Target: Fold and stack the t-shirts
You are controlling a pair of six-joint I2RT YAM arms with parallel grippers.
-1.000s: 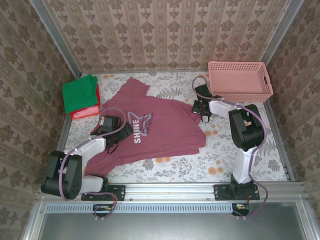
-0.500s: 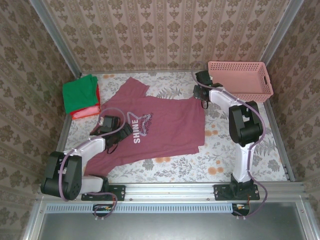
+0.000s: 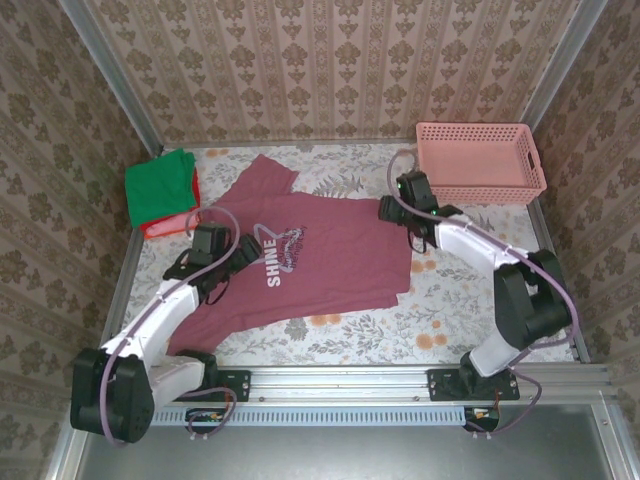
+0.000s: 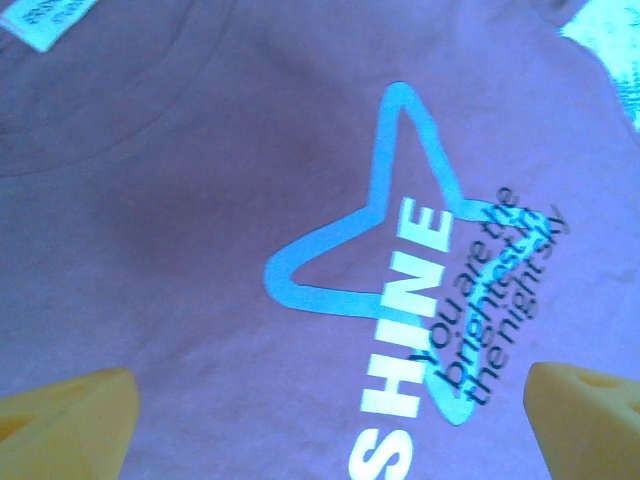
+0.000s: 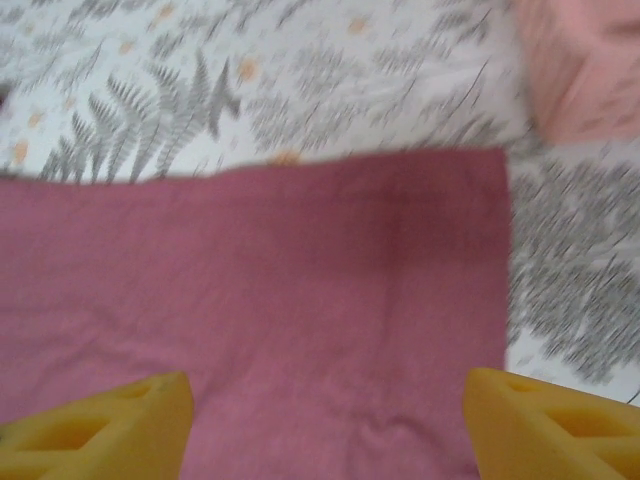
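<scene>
A maroon t-shirt [image 3: 330, 250] with a pale "SHINE" star print [image 4: 420, 290] lies spread flat in the middle of the table. My left gripper [image 3: 222, 262] hovers over its chest, and in the left wrist view this gripper [image 4: 328, 405] is open with nothing held. At the shirt's far right corner [image 5: 490, 170], my right gripper [image 3: 398, 210] hangs well above the cloth. Seen from the right wrist, that gripper [image 5: 328, 400] is open with flat cloth below. A folded green t-shirt [image 3: 160, 185] sits on a folded red one [image 3: 172, 223] at the far left.
A pink lattice basket [image 3: 480, 160] stands at the far right corner, close behind my right gripper; its blurred side [image 5: 580, 70] shows in the right wrist view. Patterned walls and metal rails close in the flowered table [image 3: 470, 300].
My right gripper opened and let go of the shirt's far right corner, which now lies spread out flat. The right arm swung rightward. My left gripper rose.
</scene>
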